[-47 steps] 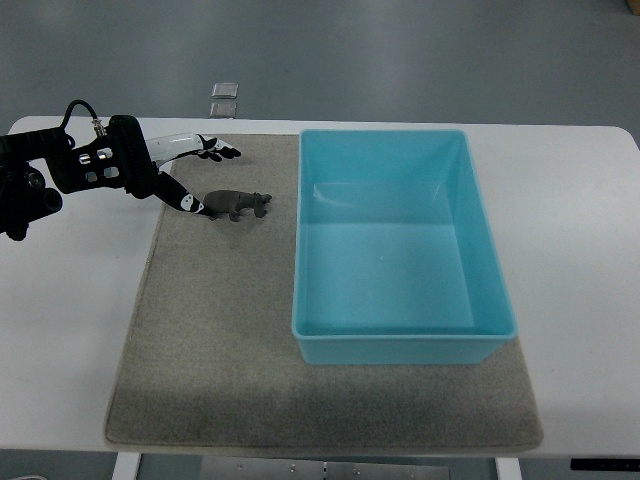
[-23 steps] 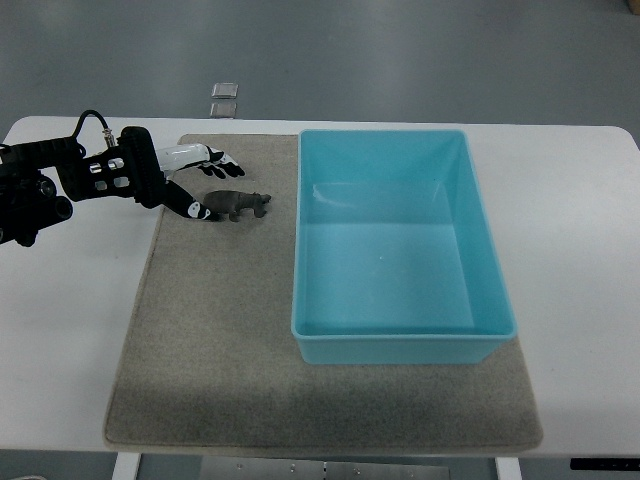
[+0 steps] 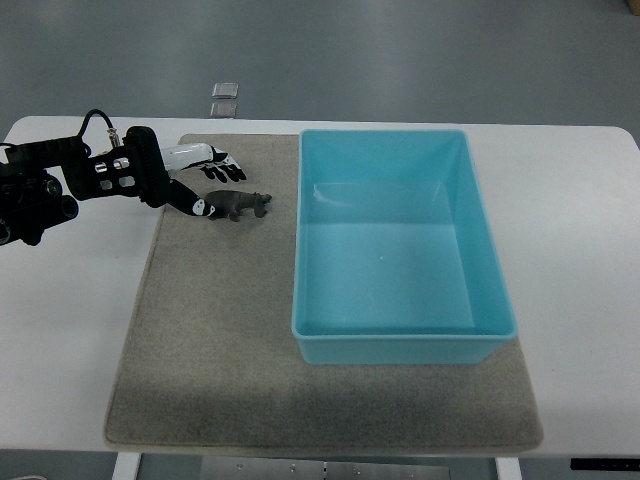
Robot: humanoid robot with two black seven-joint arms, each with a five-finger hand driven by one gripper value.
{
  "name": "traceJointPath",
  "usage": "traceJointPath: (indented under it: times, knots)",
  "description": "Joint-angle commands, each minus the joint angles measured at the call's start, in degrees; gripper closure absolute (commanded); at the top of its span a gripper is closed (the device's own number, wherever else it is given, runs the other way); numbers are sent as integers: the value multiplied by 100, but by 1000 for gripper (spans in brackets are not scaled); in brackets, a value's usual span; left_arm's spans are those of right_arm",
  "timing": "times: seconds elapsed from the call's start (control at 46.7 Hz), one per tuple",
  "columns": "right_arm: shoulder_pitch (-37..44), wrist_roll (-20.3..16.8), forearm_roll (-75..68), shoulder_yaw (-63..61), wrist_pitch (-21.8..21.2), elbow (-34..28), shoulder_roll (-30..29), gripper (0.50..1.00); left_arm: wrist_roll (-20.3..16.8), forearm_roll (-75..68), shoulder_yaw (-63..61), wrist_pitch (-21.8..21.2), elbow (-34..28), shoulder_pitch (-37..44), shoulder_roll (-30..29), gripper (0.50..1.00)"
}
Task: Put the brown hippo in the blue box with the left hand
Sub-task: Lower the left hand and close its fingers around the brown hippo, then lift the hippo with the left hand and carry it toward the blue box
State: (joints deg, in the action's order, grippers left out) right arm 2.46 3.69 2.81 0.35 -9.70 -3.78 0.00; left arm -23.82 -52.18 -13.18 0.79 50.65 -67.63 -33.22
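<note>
Drew the black-and-white left hand closer at upper left, fingers curling around but not yet clamped on the small brown toy hippo lying on the grey felt mat, well short of the empty light-blue plastic box; lift and drop remained.
</note>
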Motion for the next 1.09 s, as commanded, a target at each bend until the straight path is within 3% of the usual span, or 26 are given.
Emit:
traceJointPath:
  times: [0.0,0.642,1.07]
  knots:
    - [1,0,0,0,3,0,0,564,-8,-56,0,0,-108,22,26,737]
    - [1,0,0,0,3,0,0,564,-8,-82,0,0,-134,66,88,776]
    - [1,0,0,0,-5,0,0,564,1,-170,-27,0,-143,57,88,849]
